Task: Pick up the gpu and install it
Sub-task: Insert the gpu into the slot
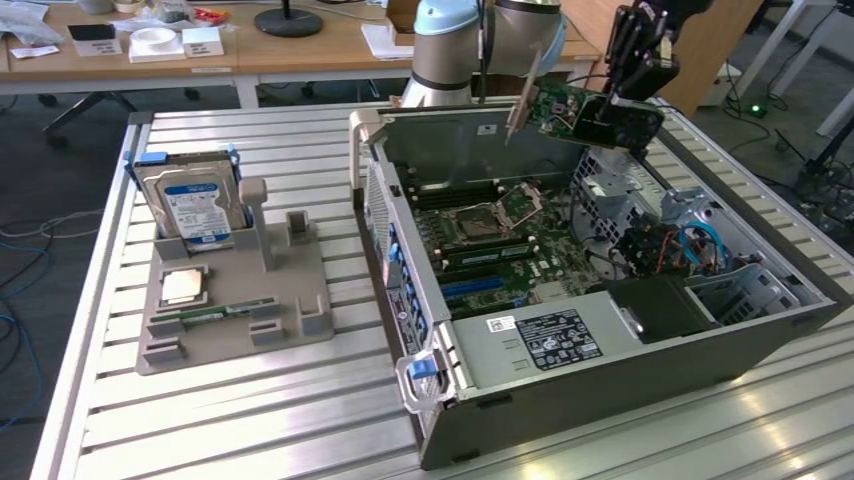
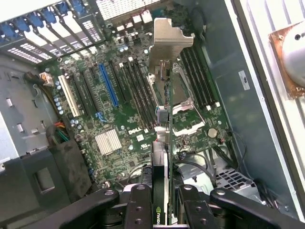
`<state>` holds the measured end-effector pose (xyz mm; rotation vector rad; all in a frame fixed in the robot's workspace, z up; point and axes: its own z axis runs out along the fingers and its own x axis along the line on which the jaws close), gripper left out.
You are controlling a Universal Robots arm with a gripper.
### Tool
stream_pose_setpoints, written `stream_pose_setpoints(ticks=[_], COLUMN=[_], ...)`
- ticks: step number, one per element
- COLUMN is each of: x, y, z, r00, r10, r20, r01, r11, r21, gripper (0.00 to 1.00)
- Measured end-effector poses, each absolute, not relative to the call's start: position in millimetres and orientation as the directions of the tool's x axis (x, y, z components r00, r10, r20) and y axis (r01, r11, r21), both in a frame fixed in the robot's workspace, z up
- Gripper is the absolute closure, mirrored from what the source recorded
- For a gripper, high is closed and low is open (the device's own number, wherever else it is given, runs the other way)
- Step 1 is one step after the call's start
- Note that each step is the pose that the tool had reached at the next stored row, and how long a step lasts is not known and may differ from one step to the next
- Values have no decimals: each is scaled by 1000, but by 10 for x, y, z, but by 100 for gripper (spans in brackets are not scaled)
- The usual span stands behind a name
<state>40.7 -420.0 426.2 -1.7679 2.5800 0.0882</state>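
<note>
The gpu (image 1: 571, 112) hangs tilted in the air over the far side of the open computer case (image 1: 627, 350), its green board and silver end bracket showing. My gripper (image 1: 625, 92) is shut on it from above. In the wrist view the gpu (image 2: 167, 71) appears edge-on between my black fingers (image 2: 138, 205), with its silver bracket at the far end, toward the top of the picture. The gripper (image 2: 164, 210) clamps the card's fan end. A blue expansion slot (image 2: 108, 86) lies on the board off to one side of the card.
On the slatted table at the exterior view's left, a grey fixture (image 1: 287, 325) holds a silver hard drive (image 1: 196, 205), a CPU (image 1: 183, 287) and a RAM stick (image 1: 214, 315). The case walls surround the motherboard (image 1: 501, 255). Desks stand behind the table.
</note>
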Motion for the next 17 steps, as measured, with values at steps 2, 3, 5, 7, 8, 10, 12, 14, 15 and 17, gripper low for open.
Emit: stream_pose_setpoints(ticks=[2, 3, 5, 7, 8, 10, 12, 14, 15, 17], x=[407, 407, 407, 407, 407, 407, 407, 407, 407, 407], y=[-4200, -4200, -4200, -4200, -4200, -4200, -4200, -4200, -4200, -4200], z=[4262, 4261, 4261, 4261, 4261, 4261, 4260, 4260, 4259, 4259], r00=[-341, -330, -308, -283, -260, -236, -210, -184, -170, -144], r10=[-939, -943, -950, -958, -965, -971, -977, -982, -984, -989], r20=[-42, -42, -42, -42, -42, -42, -42, -42, -42, -42], r01=[-940, -944, -951, -959, -965, -971, -977, -982, -985, -989], r11=[339, 329, 307, 282, 258, 234, 208, 182, 169, 142], r21=[39, 39, 39, 39, 39, 39, 39, 39, 39, 39], gripper=[74, 74, 74, 74, 74, 74, 74, 74, 74, 74])
